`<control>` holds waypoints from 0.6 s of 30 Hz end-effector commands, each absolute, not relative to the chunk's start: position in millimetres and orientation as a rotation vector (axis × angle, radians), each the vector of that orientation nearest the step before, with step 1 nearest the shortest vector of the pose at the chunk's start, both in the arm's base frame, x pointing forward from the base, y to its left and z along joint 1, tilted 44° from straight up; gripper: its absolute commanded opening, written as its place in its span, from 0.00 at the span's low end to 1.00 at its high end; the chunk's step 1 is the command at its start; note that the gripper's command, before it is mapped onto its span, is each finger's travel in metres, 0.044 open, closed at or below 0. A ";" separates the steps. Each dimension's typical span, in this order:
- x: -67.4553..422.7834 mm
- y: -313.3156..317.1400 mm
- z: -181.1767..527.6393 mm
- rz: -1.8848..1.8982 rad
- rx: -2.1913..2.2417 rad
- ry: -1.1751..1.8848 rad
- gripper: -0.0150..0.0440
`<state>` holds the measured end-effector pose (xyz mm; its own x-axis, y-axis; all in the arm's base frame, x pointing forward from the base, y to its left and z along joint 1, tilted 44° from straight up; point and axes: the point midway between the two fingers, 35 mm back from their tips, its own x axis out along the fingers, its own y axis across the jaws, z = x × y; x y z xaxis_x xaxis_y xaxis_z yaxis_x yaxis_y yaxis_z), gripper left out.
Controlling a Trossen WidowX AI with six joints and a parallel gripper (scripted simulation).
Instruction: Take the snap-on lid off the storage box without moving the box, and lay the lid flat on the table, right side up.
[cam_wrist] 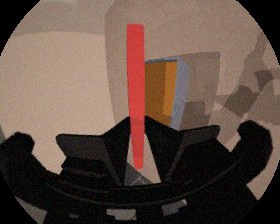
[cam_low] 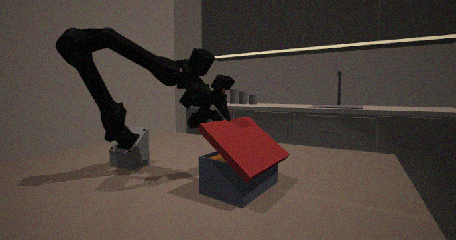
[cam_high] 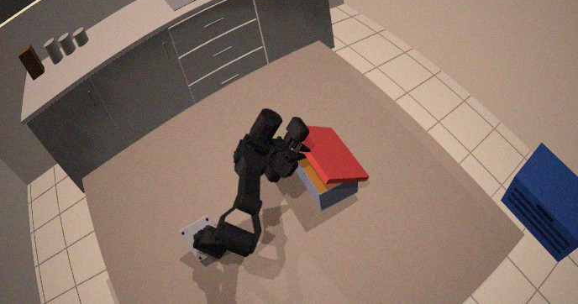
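Observation:
The red lid [cam_high: 336,156] [cam_low: 245,148] [cam_wrist: 136,75] is tilted above the storage box, its arm-side edge raised and its far side low over the box's far end. The blue-grey storage box [cam_high: 338,196] [cam_low: 219,178] [cam_wrist: 179,95] stands upright on the table, partly open, with its orange inside showing on the arm's side. My gripper [cam_high: 307,152] [cam_low: 228,119] [cam_wrist: 137,119] is shut on the lid's raised edge, one finger on each side of it. Whether the lid's low side touches the box's rim is hard to tell.
The arm's base [cam_high: 194,230] [cam_low: 127,158] stands on the table [cam_high: 399,230] [cam_low: 149,211], to the left of the box. Kitchen counters [cam_high: 139,16] [cam_low: 398,110] stand behind the table. A blue object [cam_high: 546,196] is beyond the table's right edge in the top view.

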<state>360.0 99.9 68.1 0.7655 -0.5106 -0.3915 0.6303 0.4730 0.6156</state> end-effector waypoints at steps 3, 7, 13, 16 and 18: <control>369.9 108.5 80.0 -0.691 0.840 0.151 0.25; 371.7 111.9 84.0 -0.691 0.840 0.151 0.25; 376.6 116.8 90.3 -0.691 0.840 0.151 0.25; 376.6 119.4 93.2 -0.691 0.840 0.151 0.25; 376.5 121.2 95.1 -0.691 0.840 0.151 0.25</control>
<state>373.6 114.3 87.7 0.7663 -0.5090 -0.3921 0.6291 0.4705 0.6187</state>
